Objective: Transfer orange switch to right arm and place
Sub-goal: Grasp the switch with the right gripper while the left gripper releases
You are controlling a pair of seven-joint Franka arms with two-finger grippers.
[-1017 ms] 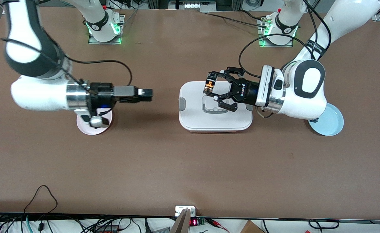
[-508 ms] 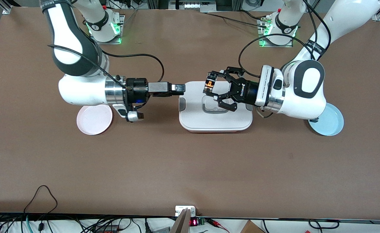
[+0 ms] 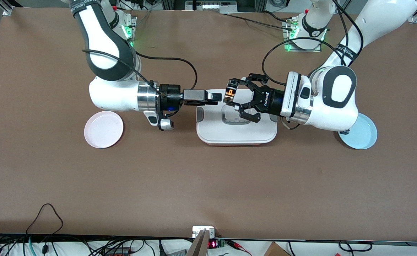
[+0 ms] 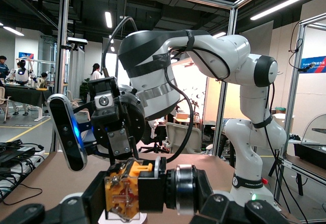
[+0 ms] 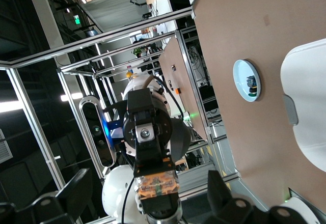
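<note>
Now the right gripper (image 3: 218, 96) has closed in on the orange switch (image 3: 229, 93).

My black claw-type left gripper (image 3: 234, 101) carries the orange switch (image 3: 229, 93), amber body, black cap. White lidded box (image 3: 237, 133), grey latches. Pink plate (image 3: 103, 129). Pale blue plate (image 3: 366, 137). Brown table (image 3: 208, 185).

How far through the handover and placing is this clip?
Done: the left gripper is shut on the orange switch, held over the white lidded box. In hand: the right gripper is open, level with the switch and just short of it, not yet gripping. Left: the right arm's grasp, the left gripper's release, and the placing.
</note>
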